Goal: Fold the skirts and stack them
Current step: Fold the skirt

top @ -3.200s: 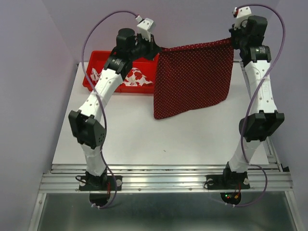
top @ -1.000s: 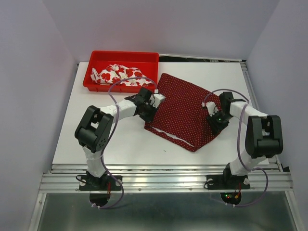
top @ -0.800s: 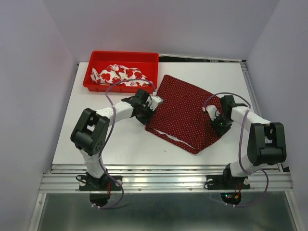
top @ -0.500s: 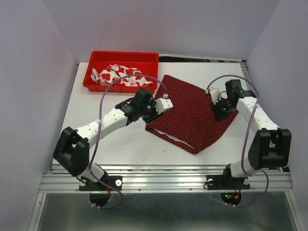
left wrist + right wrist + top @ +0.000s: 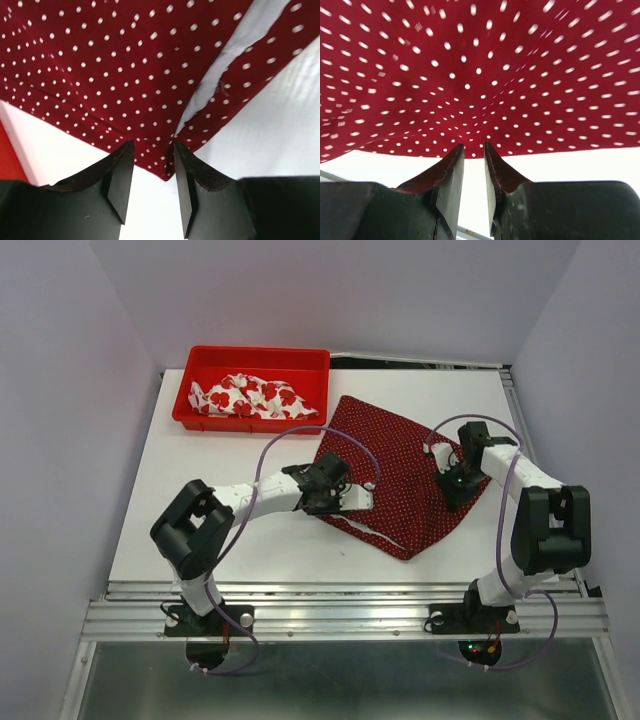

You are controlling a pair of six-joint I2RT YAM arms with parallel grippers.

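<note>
The dark red polka-dot skirt lies flat on the white table as a slanted square, with a white lining strip showing along its near edge. The white skirt with red flowers lies crumpled in the red tray. My left gripper is low at the dotted skirt's near-left corner. In the left wrist view my left gripper is open, with that corner of the skirt between its tips. My right gripper is low over the skirt's right part. In the right wrist view my right gripper has its jaws narrowly apart at the cloth's edge.
The red plastic tray stands at the table's back left. A metal rail runs along the near edge, where both arm bases are bolted. Purple walls close in both sides.
The dotted skirt, earlier held up stretched between both grippers, now lies on the table. My left gripper has moved down and nearer, to its near-left corner. My right gripper has moved down and much nearer.
</note>
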